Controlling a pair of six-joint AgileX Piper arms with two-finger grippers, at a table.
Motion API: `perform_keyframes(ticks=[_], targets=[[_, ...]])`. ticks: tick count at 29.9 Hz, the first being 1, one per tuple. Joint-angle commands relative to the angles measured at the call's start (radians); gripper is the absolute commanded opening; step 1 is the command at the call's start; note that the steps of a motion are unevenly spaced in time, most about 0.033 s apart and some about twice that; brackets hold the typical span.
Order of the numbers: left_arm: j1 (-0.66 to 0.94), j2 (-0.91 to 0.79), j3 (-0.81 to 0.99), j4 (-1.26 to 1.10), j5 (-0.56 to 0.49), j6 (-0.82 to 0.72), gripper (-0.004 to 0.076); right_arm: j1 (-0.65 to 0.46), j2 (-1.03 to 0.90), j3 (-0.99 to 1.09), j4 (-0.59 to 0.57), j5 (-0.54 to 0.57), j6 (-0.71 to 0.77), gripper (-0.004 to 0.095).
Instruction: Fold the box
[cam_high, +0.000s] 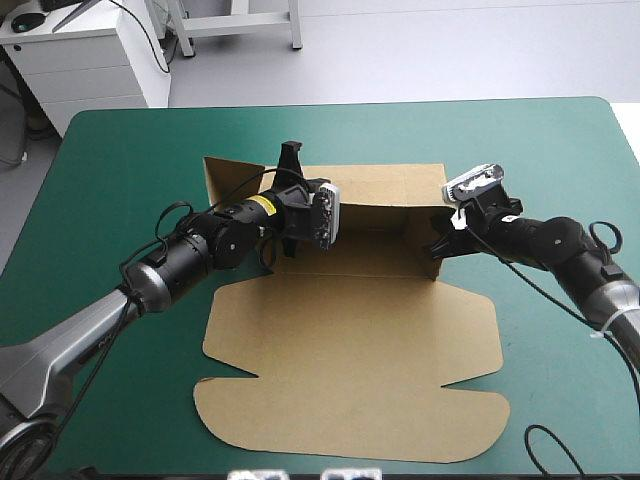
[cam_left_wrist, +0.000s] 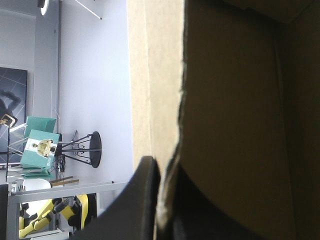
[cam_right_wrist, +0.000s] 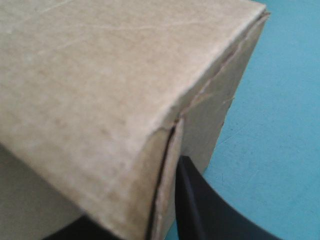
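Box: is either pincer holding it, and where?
Both hold the box: the left pincer is shut on its raised far wall's edge, the right pincer on the right wall by the near corner.

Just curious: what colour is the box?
The box is plain brown, clearest in the high view.

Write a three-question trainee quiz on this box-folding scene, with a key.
1. True or false: the box lies wholly flat.
2. What does the left gripper hold? A) the flat lid B) a raised wall C) nothing
3. Fill in: the right gripper is ____ on the box.

Key: 1 false, walls stand at its far end; 2 B; 3 shut.
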Motion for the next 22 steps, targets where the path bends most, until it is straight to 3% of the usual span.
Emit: perform_keyframes(ticks=[1,3,6,9,12,14,22], targets=[[-0.009,-0.028,-0.016,-0.019,0.123,-0.025,-0.0006,0.005,-0.03,-0.035,0.045,0.055,-0.008,-0.0015],[-0.009,-0.028,-0.016,-0.019,0.161,-0.025,-0.0002,0.005,-0.03,-0.035,0.045,0.056,-0.008,-0.0018],[-0.009,-0.028,-0.016,-0.021,0.2,-0.025,0.0067,0.005,-0.03,-0.035,0.045,0.001,0.032,-0.0018],[-0.009,-0.035,-0.016,-0.021,0.226,-0.035,0.0237,0.005,-0.03,-0.035,0.045,-0.052,0.058,-0.0018],[-0.009,-0.056,-0.016,-0.042,0.233,-0.051,0.048,0.005,-0.03,-0.035,0.045,-0.079,0.074,-0.0017],[-0.011,-0.081,-0.016,-0.067,0.231,-0.062,0.0586,0.005,-0.03,-0.035,0.045,-0.087,0.083,-0.0017],[-0.096,-0.2,-0.016,-0.049,0.254,-0.076,0.0606,0.005,-0.03,-0.035,0.045,-0.113,0.101,-0.0018]])
